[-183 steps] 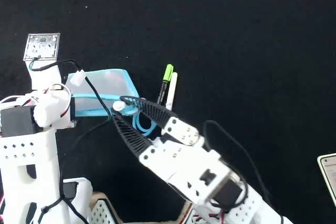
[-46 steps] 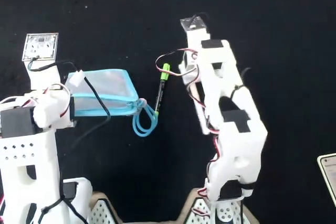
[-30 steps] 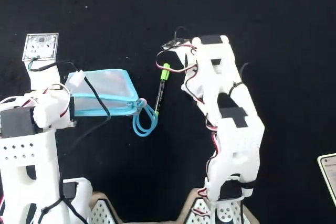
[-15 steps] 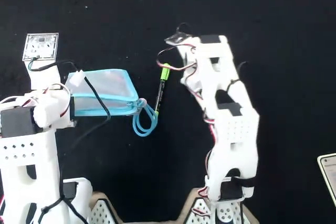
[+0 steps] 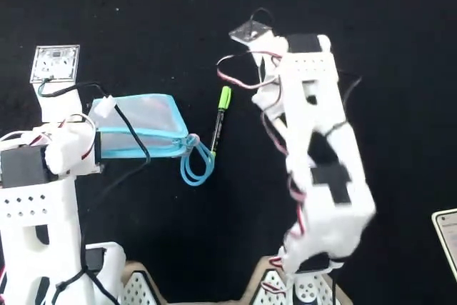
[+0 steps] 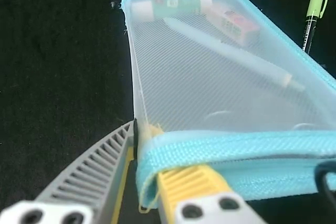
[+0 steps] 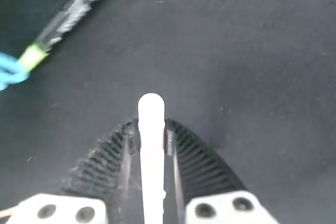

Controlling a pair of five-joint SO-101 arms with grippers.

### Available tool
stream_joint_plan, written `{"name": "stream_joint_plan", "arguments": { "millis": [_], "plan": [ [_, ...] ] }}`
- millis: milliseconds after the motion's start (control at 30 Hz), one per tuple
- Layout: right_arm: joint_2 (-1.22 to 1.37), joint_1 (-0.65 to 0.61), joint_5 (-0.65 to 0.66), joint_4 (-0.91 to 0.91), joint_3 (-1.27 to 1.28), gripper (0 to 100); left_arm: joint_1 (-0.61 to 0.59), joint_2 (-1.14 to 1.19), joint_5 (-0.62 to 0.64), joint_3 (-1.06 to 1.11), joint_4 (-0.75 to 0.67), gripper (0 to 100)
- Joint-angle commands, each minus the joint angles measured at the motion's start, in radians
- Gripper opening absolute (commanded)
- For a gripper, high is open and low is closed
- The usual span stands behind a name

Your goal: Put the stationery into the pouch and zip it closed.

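Beside the pouch [image 5: 143,123] lies a green-capped marker [image 5: 218,121].

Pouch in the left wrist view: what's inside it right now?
Through the mesh of the pouch: a glue stick, a pale pen and a small eraser-like block. The blue zipper band and the left gripper cover the near edge, so anything there is hidden.

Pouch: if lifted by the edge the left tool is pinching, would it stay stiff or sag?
Probably sags: the pouch is thin see-through mesh, held by the left tool at one edge only. Likely light, though the pen and tube lying loose inside could slide toward the low end.
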Motion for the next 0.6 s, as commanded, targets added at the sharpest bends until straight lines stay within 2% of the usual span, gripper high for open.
{"name": "stream_joint_plan", "arguments": {
  "millis": [0,300,433,567],
  "plan": [
    [-0.387,-0.091,-0.011,-0.005,0.173,1.1,-0.005,0.005,0.009,-0.004,-0.014,3],
    [-1.093,-0.276,-0.173,-0.192,0.55,1.1,-0.005,0.005,0.009,-0.002,-0.014,3],
    [-1.374,-0.422,-0.269,-0.319,0.687,1.1,-0.005,0.005,0.009,-0.002,-0.014,3],
    [-1.627,-0.6,-0.339,-0.542,0.819,1.1,-0.005,0.005,0.009,-0.002,-0.014,3]
  ]
}}
